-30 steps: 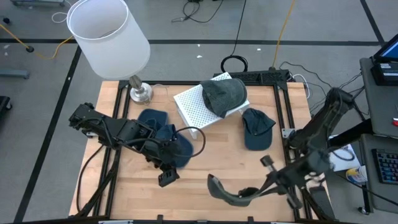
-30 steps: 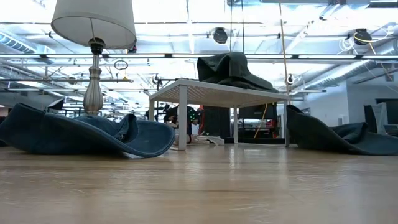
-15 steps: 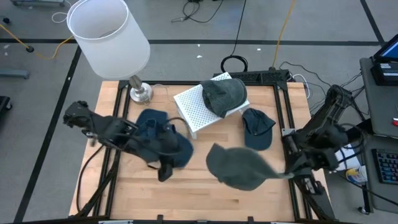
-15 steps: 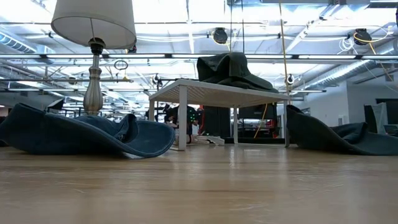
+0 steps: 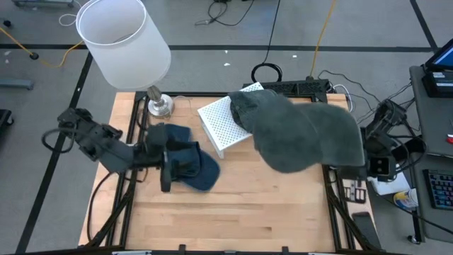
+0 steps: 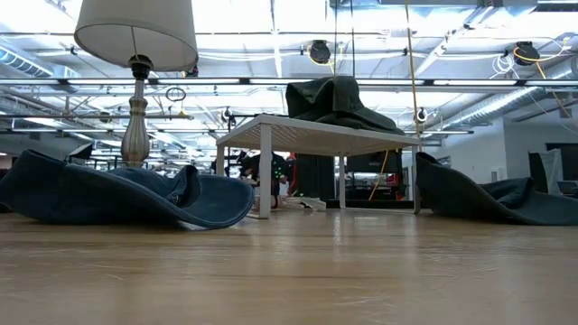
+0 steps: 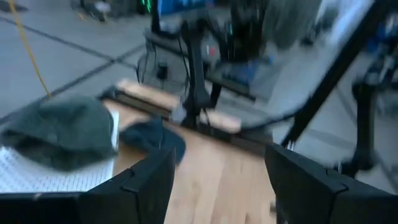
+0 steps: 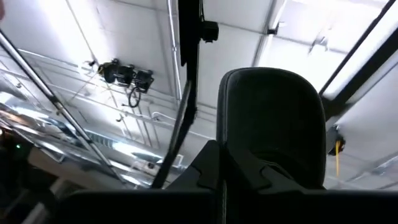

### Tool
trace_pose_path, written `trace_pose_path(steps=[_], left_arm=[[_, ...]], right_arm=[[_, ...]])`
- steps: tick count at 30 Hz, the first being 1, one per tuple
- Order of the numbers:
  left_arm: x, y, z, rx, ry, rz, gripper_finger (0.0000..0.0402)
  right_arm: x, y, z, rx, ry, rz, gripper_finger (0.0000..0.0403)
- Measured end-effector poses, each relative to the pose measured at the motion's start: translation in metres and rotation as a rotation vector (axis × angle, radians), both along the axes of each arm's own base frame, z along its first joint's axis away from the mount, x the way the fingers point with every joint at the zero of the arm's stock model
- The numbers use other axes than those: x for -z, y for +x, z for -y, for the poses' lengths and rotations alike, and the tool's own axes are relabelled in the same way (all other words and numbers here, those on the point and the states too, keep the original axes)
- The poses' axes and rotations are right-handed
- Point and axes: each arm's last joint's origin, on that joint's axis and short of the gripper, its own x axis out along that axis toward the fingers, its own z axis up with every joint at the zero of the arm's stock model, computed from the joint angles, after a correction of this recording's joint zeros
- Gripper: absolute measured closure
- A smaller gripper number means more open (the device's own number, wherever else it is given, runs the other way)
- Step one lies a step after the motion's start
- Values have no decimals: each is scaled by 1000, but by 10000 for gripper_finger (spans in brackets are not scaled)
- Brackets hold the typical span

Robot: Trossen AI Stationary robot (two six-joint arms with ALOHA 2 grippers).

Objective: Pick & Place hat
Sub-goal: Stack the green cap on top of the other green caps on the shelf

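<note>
A: Take the white rack (image 5: 221, 122) as the landmark and go left to right. What's there?

B: Well to the left of the rack, at the bench (image 5: 233, 212) edge, the left tool (image 5: 167, 170) is held high beside a blue hat (image 5: 185, 160). In its wrist view the two fingers (image 7: 146, 180) stand wide apart with nothing between them.

A: And on the rack itself?

B: A grey-green hat (image 6: 336, 101) rests on top, slumped and creased. Right of the rack, the high view is filled by a big grey hat (image 5: 306, 134) lifted well above the bench, close to the camera, hiding whatever lies below it there.

A: Who carries it?

B: The right arm, by my reading. Its tool (image 5: 368, 166) is beside the hat's right edge, off the bench's right side. The right wrist view shows the brim (image 8: 273, 124) pinched between its fingers, so it is clamped on that hat.

A: How will the hat handle?

B: Light and soft, I judge; it flops and spreads when lifted, so it will swing. The brim is the stiffest part and the best place to hold.

A: Anything else right of the rack?

B: The low view shows a dark hat (image 6: 488, 194) lying flat on the bench there
</note>
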Motion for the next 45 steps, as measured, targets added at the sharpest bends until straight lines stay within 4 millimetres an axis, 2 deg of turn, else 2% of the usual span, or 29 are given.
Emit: trace_pose_path(steps=[7,13,17,22,32,38,45], left_arm=[[-26,-2,-13,-72,-58,206,149],[-45,1,-25,-28,-76,365,149],[-50,5,-33,-6,-80,414,149],[-55,9,-43,27,-86,464,149],[-62,13,-57,85,-40,543,149],[-65,13,-60,112,0,569,149],[-68,12,-59,209,0,607,149]], right_arm=[[-26,22,17,121,-29,38,399],[-54,45,30,102,-113,11,399],[-72,61,38,71,-149,18,399],[-84,85,48,33,-180,14,399],[-95,126,65,-20,-204,0,399],[-90,150,71,-28,-184,-6,399],[-85,158,76,0,-178,37,399]])
